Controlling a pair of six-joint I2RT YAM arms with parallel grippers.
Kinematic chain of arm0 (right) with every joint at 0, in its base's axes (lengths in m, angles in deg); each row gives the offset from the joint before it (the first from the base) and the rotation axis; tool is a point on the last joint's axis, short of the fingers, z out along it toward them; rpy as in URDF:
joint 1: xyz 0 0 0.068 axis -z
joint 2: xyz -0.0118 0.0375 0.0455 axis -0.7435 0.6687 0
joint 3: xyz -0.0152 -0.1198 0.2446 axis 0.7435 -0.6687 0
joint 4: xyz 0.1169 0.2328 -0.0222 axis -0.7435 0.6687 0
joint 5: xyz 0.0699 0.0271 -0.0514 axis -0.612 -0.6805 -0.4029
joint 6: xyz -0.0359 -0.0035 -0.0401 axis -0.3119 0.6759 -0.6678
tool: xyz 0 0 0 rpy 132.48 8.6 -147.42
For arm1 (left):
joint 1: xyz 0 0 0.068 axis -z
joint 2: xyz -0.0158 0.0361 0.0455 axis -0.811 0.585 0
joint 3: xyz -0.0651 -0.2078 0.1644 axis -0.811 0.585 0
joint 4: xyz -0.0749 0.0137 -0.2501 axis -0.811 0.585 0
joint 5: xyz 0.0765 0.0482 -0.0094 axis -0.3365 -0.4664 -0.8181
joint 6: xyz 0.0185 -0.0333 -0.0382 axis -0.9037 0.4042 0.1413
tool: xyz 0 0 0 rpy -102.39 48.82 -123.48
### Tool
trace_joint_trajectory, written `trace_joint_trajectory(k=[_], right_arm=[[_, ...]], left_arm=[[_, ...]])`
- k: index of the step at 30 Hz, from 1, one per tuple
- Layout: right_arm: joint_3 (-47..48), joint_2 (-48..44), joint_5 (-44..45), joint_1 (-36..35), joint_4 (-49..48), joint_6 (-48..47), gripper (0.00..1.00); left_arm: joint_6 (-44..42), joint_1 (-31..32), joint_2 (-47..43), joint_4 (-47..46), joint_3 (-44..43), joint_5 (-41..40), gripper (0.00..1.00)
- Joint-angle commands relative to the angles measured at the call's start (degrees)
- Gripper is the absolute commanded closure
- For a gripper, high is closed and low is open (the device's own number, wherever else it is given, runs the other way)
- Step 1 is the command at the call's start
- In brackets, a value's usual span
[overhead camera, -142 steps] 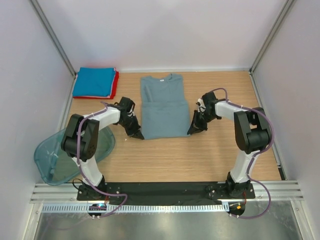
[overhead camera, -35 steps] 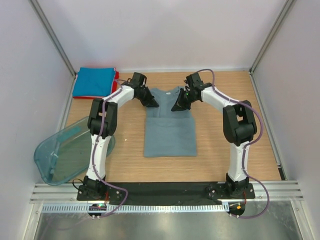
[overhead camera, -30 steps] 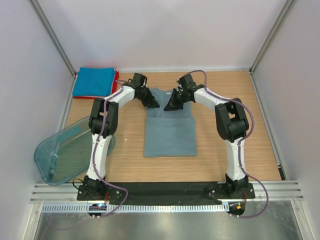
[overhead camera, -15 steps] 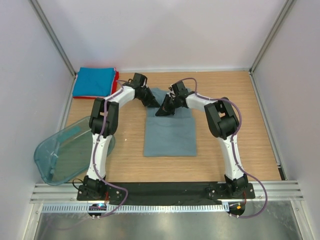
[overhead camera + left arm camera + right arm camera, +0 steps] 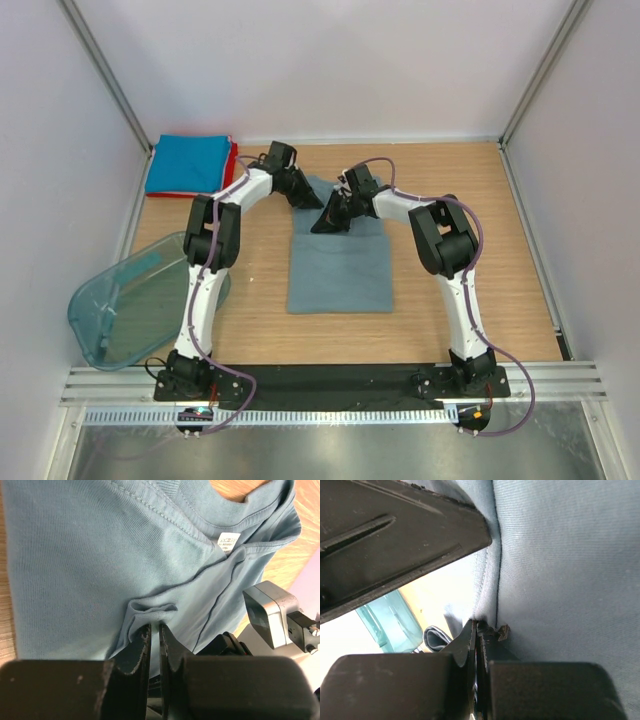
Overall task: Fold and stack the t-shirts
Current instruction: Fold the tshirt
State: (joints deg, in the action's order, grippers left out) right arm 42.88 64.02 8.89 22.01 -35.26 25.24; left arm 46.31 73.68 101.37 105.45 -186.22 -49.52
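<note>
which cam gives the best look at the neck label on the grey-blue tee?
Left wrist. The white label sits in plain sight inside the collar of the grey-blue t-shirt, though its print is too small to read. In top external the label can't be made out; right wrist shows only close-up cloth.

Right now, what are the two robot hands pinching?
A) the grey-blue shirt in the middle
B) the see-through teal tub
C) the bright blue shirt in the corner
A: the left gripper and the right gripper are each closed on cloth of the grey-blue t-shirt.
</note>
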Motion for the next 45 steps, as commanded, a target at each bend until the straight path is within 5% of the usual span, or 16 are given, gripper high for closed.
trace_joint_trajectory(k=[1, 12, 21, 27, 37, 45], right_arm=[[-0.7, 1.7, 3.0, -0.3, 4.1, -2.4, 0.99], [-3.6, 0.6, 3.9, -0.3, 3.6, -3.5, 0.99], [3.5, -3.1, 6.0, -0.1, 10.9, -6.2, 0.9], [4.3, -8.0, 8.5, 1.3, 12.7, -5.5, 0.71], [-2.1, -22.1, 17.4, 3.3, 25.4, -6.7, 0.45], [-19.9, -40.3, 18.1, 3.4, 34.2, -6.6, 0.3]], left_arm=[[0.4, -0.4, 1.0, -1.2, -2.1, 0.3, 0.88], [1.7, -1.0, 2.5, -0.4, -5.0, 0.7, 0.88], [2.7, -1.6, -2.4, -0.4, -6.0, 1.3, 0.86], [-5.2, -2.5, -9.3, 8.2, -5.8, -4.4, 0.78], [-14.2, -3.7, -25.4, 13.8, 13.4, -3.6, 0.72], [-17.0, -0.8, -42.9, 14.2, 41.6, 1.2, 0.67]])
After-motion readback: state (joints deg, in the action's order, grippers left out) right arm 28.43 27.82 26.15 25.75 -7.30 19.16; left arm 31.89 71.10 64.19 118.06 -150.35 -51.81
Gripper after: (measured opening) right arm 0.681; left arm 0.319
